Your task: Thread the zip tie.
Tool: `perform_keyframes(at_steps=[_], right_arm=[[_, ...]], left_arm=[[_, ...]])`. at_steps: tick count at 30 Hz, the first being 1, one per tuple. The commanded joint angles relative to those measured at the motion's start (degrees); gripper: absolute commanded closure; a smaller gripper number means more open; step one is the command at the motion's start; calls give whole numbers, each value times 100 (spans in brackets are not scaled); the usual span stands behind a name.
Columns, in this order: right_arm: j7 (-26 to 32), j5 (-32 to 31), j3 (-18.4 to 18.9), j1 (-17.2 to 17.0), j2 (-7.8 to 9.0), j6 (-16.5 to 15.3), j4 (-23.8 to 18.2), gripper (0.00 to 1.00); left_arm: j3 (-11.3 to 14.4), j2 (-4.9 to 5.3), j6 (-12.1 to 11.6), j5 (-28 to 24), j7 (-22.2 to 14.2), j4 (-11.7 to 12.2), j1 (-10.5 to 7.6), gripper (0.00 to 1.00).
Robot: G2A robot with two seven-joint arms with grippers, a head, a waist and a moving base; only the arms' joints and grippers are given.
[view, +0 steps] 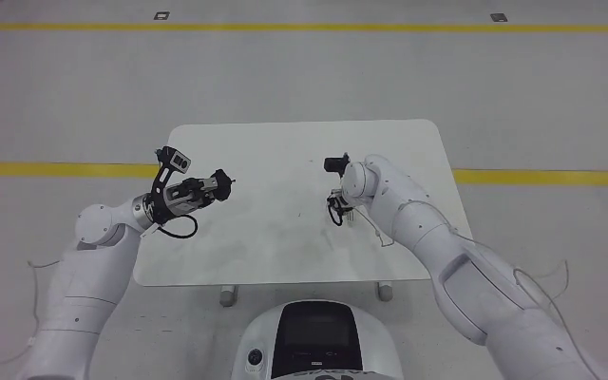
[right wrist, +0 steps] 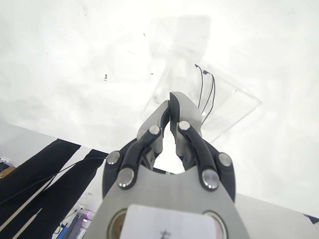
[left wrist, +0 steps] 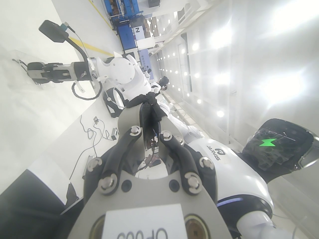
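My right gripper (view: 337, 204) points down at the white table (view: 285, 237) right of its middle. Its fingers are shut, tips together (right wrist: 170, 101), at the near edge of a clear shallow tray (right wrist: 239, 105). A few thin black zip ties (right wrist: 210, 93) lie in that tray, apart from the fingertips. My left gripper (view: 226, 184) is held above the table's left part, pointing toward the right arm. It is shut on a small black piece, apparently a zip tie (left wrist: 149, 98), which sticks out at the tips. The right gripper (left wrist: 31, 74) also appears in the left wrist view, beside the ties (left wrist: 17, 62).
The table's left edge runs under the left arm and its front edge (view: 285, 282) is close to the robot. Bare tabletop lies between the two grippers. Loose cables (left wrist: 94, 130) lie on the floor beyond the table edge.
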Motion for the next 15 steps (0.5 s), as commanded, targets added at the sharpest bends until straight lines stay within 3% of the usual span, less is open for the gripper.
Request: perform_keyframes(at_steps=[1,15], right_arm=[[-31,27,-11,18,-43,-83,95,100],[174,118,-166,170,-350,-701,591,100]], left_arm=[[0,0,0,0,0,0,0,100],[0,0,0,0,0,0,0,100]])
